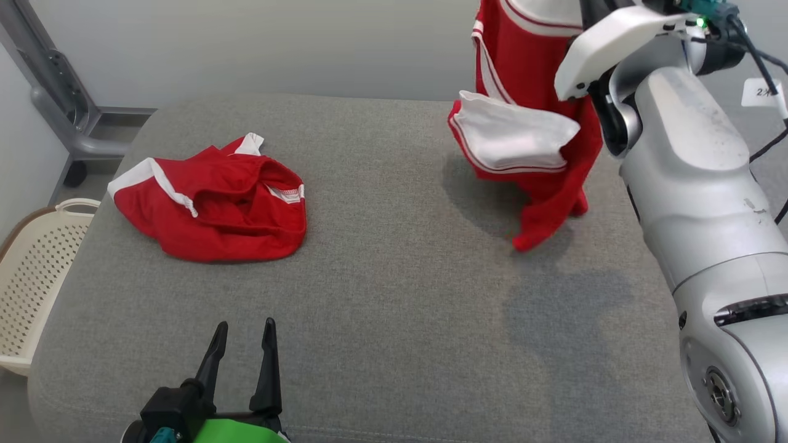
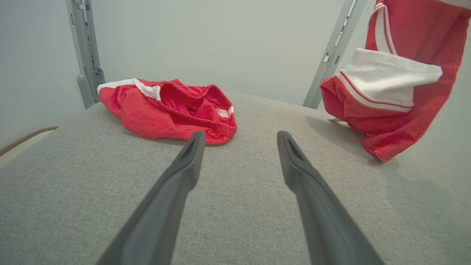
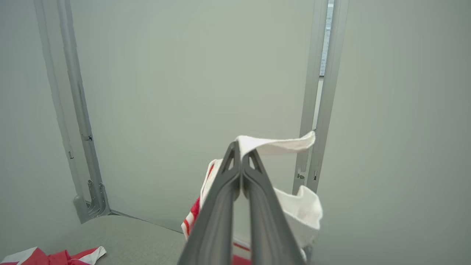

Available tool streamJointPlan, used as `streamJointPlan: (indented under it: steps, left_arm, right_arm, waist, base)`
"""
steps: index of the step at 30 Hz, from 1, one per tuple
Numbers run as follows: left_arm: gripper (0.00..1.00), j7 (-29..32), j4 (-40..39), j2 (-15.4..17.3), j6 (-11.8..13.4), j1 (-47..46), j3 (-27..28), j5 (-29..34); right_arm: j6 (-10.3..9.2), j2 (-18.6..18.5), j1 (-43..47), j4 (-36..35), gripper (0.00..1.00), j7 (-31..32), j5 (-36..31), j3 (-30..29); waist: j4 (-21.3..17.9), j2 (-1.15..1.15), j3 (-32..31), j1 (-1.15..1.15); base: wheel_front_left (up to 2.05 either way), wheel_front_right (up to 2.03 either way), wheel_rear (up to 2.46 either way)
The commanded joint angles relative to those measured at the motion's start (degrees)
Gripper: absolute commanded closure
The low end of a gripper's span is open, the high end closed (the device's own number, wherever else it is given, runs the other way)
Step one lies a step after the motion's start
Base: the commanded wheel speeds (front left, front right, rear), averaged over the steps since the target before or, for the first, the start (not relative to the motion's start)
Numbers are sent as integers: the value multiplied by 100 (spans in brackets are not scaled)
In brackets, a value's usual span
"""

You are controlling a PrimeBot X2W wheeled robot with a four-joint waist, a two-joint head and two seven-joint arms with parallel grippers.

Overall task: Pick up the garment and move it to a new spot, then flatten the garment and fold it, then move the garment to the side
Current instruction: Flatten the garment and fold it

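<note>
Hanging over the bench (image 1: 394, 307), a red-and-white garment (image 1: 529, 61), hem pinched in clenched fingers of the right gripper (image 3: 241, 151), left gripper (image 1: 243, 335) fingers released above the bench, cable tag (image 1: 762, 92) writing illegible.

Lifted and hanging crumpled, lengthwise: red sports garment (image 1: 535, 67) with white panels and thin red-and-white striped edging, over the far right part of the grey padded surface (image 1: 394, 295). Pinched at a white edge between the closed fingers of the right gripper (image 3: 241, 147), with a white strip flopping past the tips toward the right of the right wrist view. Midway down, a white fold sticking out toward the robot's left; lowest red corner down at the surface, contact impossible to tell.
</note>
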Motion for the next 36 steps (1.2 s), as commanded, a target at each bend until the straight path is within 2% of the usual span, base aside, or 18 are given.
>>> streamJointPlan:
  steps: [1, 8, 12, 14, 23, 36]
  left_arm:
    - [0, 0, -18, 26, 55, 89, 14, -7]
    - [0, 0, -26, 71, 45, 185, -22, -29]
    - [0, 0, -36, 90, 47, 224, -38, -40]
    - [0, 3, -49, 93, 53, 244, -51, -49]
    - [0, 15, -54, 109, 73, 135, -79, -93]
    - [0, 5, 28, 110, 70, -36, -121, -127]
  right_arm:
    - [-2, -33, -93, -85, 100, 18, -101, -12]
    - [-2, -245, -184, -922, 100, 287, -958, -332]
    - [-2, -206, 83, -1501, 100, 529, -1349, -590]
    - [-2, -139, 253, -1678, 100, 710, -1345, -522]
    - [-3, -38, 1231, -1836, 100, 1611, -552, 921]
    - [-3, -38, 1844, -1676, 100, 1812, 403, 2586]
  waist:
    - [-15, 0, -60, 0]
    - [57, 0, -216, 0]
    - [110, 0, -256, 0]
    - [138, 0, -261, 0]
    - [248, 0, -150, 0]
    - [352, 0, -41, 0]
  base:
    - [0, 0, 0]
    - [0, 0, 0]
    - [0, 0, 0]
    - [0, 0, 0]
    - [0, 0, 0]
    - [0, 0, 0]
